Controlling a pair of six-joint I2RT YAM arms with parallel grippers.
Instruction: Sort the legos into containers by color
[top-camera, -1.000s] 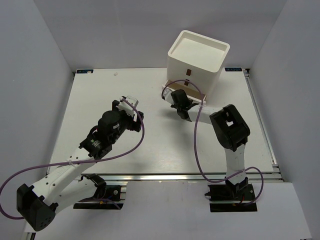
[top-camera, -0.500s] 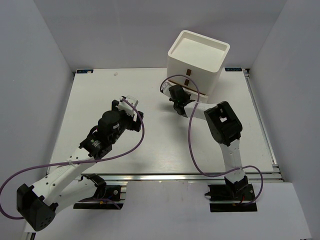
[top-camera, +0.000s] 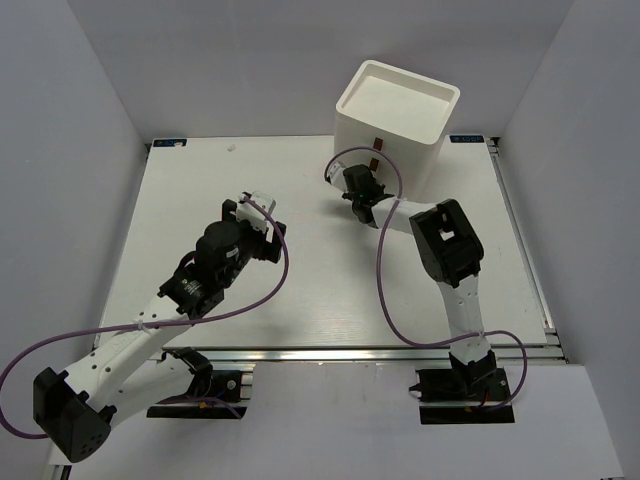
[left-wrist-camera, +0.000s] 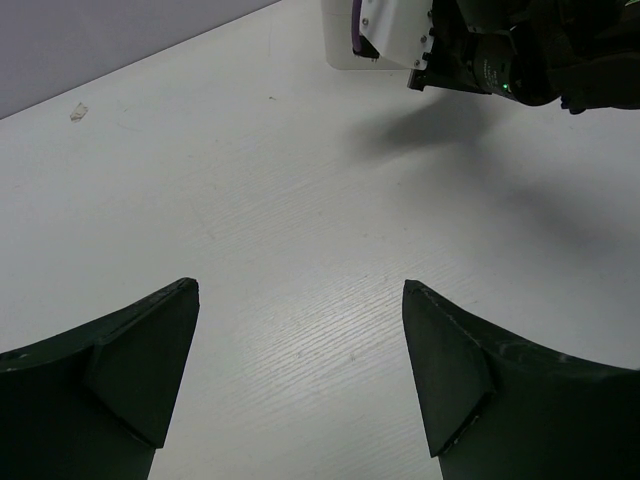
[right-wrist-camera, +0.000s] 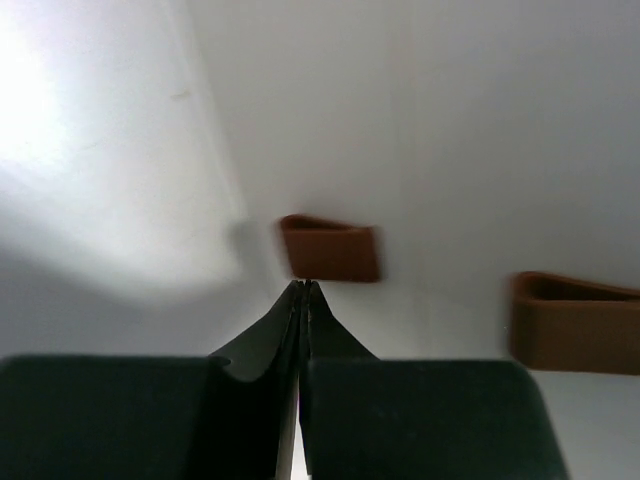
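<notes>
Two small blue labels (top-camera: 168, 143) sit at the back corners of the white wood-grain table (top-camera: 320, 300), their print too small to read. The boxy white plastic drawer unit (top-camera: 395, 135) stands at the upper right of the overhead view, its recessed top tilted toward the camera and two small brown rectangular handles (top-camera: 378, 147) showing on its front. The right gripper (top-camera: 362, 198) is pushed up against that front; in its own camera the black fingers (right-wrist-camera: 260, 370) are pressed together with nothing between them, their tips just below a brown handle (right-wrist-camera: 330, 250), and a second brown handle (right-wrist-camera: 575, 322) is at the right edge on the white drawer face (right-wrist-camera: 450, 120). The left gripper (top-camera: 268, 230) is left of centre, well apart from the unit, its dark fingers (left-wrist-camera: 140, 360) spread wide over bare table. A tiny pale scrap (left-wrist-camera: 78, 112) lies at the upper left of the left wrist view. Purple cables (top-camera: 385, 290) loop along both arms.
</notes>
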